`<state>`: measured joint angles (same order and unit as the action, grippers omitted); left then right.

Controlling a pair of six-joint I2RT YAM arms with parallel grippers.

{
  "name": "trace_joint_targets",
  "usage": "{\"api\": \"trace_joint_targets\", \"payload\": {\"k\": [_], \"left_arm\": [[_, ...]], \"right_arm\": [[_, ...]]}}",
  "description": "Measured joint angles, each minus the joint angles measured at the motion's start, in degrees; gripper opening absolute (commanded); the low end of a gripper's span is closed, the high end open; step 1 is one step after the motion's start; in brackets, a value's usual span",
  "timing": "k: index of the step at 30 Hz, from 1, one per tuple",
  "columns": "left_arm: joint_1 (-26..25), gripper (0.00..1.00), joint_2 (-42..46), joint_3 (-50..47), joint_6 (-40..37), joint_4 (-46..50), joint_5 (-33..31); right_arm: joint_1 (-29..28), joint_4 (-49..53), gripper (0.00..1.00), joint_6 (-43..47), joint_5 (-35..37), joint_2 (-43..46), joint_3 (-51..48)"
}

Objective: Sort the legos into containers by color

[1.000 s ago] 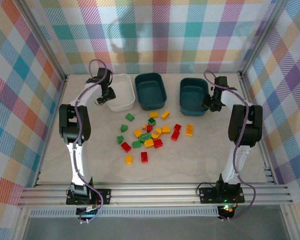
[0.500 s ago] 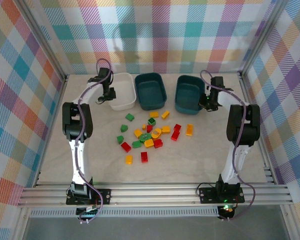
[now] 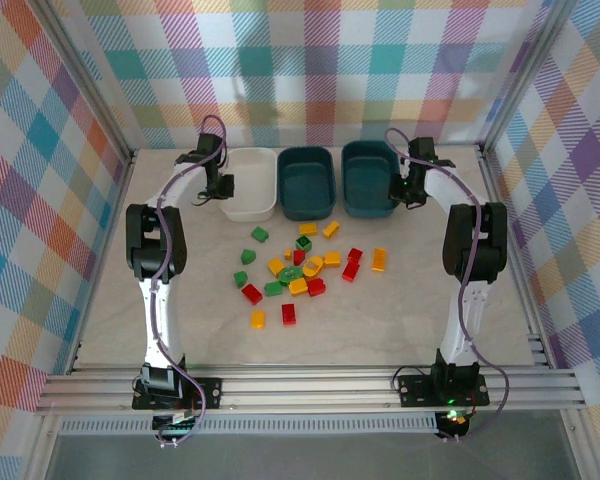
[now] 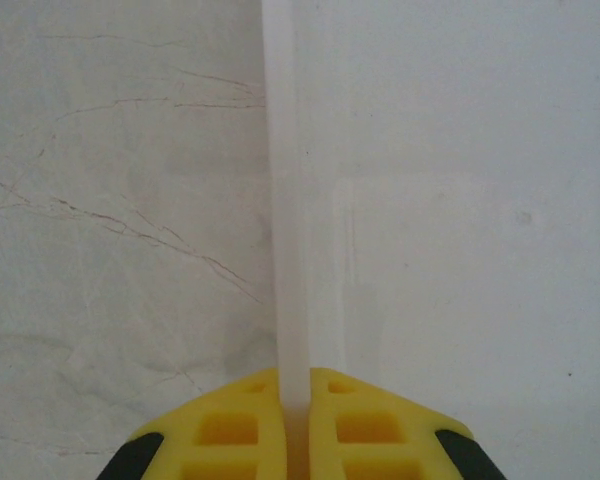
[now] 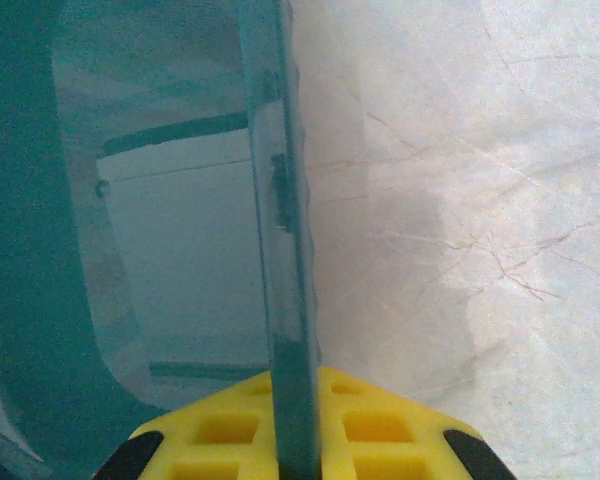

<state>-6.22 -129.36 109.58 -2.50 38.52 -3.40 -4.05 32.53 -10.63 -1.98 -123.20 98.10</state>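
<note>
Pinching walls, left claw (image 3: 223,186) held the shallow white plastic tub (image 3: 252,181), right claw (image 3: 404,188) a dark teal tub (image 3: 366,182)

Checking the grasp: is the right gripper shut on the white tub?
No, the right gripper is shut on the side wall of a dark teal tub.

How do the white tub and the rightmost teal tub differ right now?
The white tub sits at the row's left end; the rightmost teal tub at the right end. The left end effector pinches the white tub's left wall; the right end effector pinches the teal tub's right wall. Both look empty and alike in size.
</note>
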Motion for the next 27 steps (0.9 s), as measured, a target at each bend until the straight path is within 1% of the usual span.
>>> {"api": "trace_joint_targets", "payload": {"k": [2, 5, 8, 9, 11, 12, 13, 14, 16, 17, 18, 19, 21, 23, 24, 25, 27], "left_arm": [[-0.02, 0.07, 0.00, 0.00, -0.35, -0.07, 0.31], [-0.02, 0.17, -0.02, 0.13, -0.42, 0.09, 0.81], [-0.07, 0.29, -0.09, 0.15, -0.28, 0.50, 1.16], [-0.07, 0.36, -0.13, 0.15, -0.24, 0.55, 1.38], [-0.07, 0.45, -0.24, 0.15, 0.11, 0.59, 1.44], [-0.07, 0.48, -0.31, 0.13, 0.31, 0.66, 1.44], [-0.07, 0.50, -0.31, 0.13, 0.57, 0.76, 1.44], [-0.07, 0.52, -0.31, 0.13, 0.85, 0.94, 1.49], [0.04, 0.60, -0.26, 0.13, 2.29, 1.09, 1.53], [0.11, 0.64, -0.13, 0.00, 3.17, 1.05, 1.73], [0.24, 0.68, 0.33, -0.59, 4.44, 0.81, 2.16], [0.39, 0.71, 1.16, -1.42, 5.81, 0.74, 2.60], [0.98, 0.79, 3.74, -3.58, 8.92, 0.74, 3.85], [1.79, 0.85, 7.58, -6.03, 12.35, 0.68, 5.38], [2.14, 0.94, 10.21, -7.56, 14.34, 0.35, 6.08], [2.38, 1.00, 13.25, -9.05, 16.44, 0.20, 6.82], [2.67, 1.00, 19.04, -11.54, 19.76, -0.02, 7.67]], "right_arm": [[0.00, 0.92, 0.12, 0.87, -0.02, -0.11, 0.00], [0.00, 2.05, 0.12, 1.27, -0.46, -0.76, 0.11], [0.00, 2.32, 0.14, 1.16, -2.05, -1.46, 0.11], [-0.02, 2.29, 0.15, 1.05, -2.64, -1.60, 0.17], [-0.07, 2.32, 0.22, 0.90, -3.41, -1.64, 0.33], [-0.11, 2.29, 0.30, 0.85, -3.80, -1.64, 0.44], [-0.11, 2.27, 0.33, 0.76, -4.15, -1.64, 0.57], [-0.15, 2.25, 0.33, 0.61, -4.35, -1.64, 0.66], [-0.15, 2.25, 0.36, 0.22, -5.05, -1.64, 0.70], [-0.15, 2.27, 0.39, -0.04, -5.60, -1.64, 0.70], [-0.15, 2.27, 0.46, -0.44, -6.34, -1.64, 0.70], [-0.15, 2.23, 0.50, -0.68, -7.13, -1.64, 0.70], [-0.15, 2.21, 0.54, -1.70, -8.33, -1.60, 0.70], [-0.15, 2.23, 0.59, -2.54, -9.55, -1.60, 0.70], [-0.15, 2.23, 0.62, -2.82, -10.23, -1.57, 0.70], [-0.15, 2.23, 0.65, -3.26, -10.84, -1.46, 0.70], [-0.15, 2.43, 0.66, -3.98, -11.06, -1.03, 0.70]]}}
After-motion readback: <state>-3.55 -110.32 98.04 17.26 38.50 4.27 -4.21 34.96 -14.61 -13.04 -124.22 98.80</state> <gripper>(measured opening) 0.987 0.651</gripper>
